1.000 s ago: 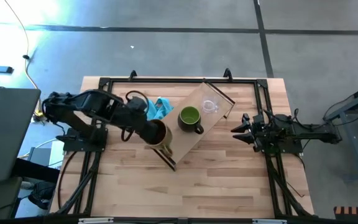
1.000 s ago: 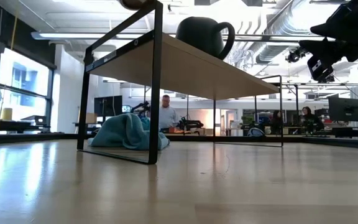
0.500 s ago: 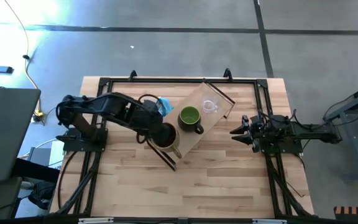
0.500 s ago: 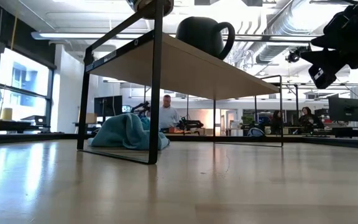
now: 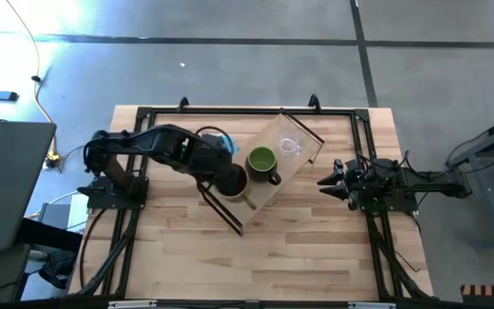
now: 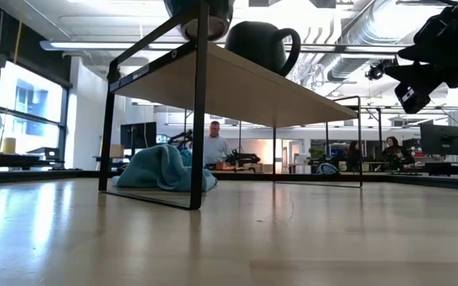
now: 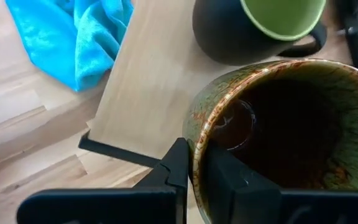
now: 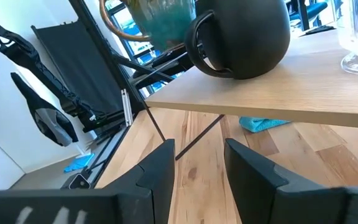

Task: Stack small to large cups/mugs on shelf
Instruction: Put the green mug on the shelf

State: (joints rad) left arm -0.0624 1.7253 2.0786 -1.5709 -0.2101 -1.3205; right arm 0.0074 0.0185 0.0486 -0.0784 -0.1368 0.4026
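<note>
The light-wood shelf [image 5: 274, 167] stands slantwise at the table's middle. On it stand the green mug [image 5: 262, 160] and, farther along, the clear glass cup [image 5: 290, 146]. My left gripper [image 7: 201, 171] is shut on the brown mug [image 5: 231, 182], which is over the shelf's near end, close beside the green mug [image 7: 260, 25]. In the low view the brown mug's base [image 6: 199, 20] shows right at the shelf's top. Whether it touches the board I cannot tell. My right gripper [image 8: 197, 168] waits open at the table's right side, level with the shelf. My left gripper pinches the brown mug's rim [image 7: 197, 134] on its side toward the table's left. One finger [image 7: 179, 168] is outside the wall and one finger [image 7: 229, 180] inside. The fingers come from above, slanting down from the left. The mug hangs mouth up.
A blue cloth [image 5: 221, 142] lies on the table beside and under the shelf's left side. Black rails [image 5: 230, 112] frame the tabletop. A bare stretch of wood [image 5: 256, 257] runs along the near side. People sit in the room beyond the table.
My left gripper has carried the brown mug toward the table's right, over the shelf's near end and closer to the green mug, and has lowered it. In the low view the mug's base has sunk from the picture's top toward the board. The right arm has sunk slightly.
</note>
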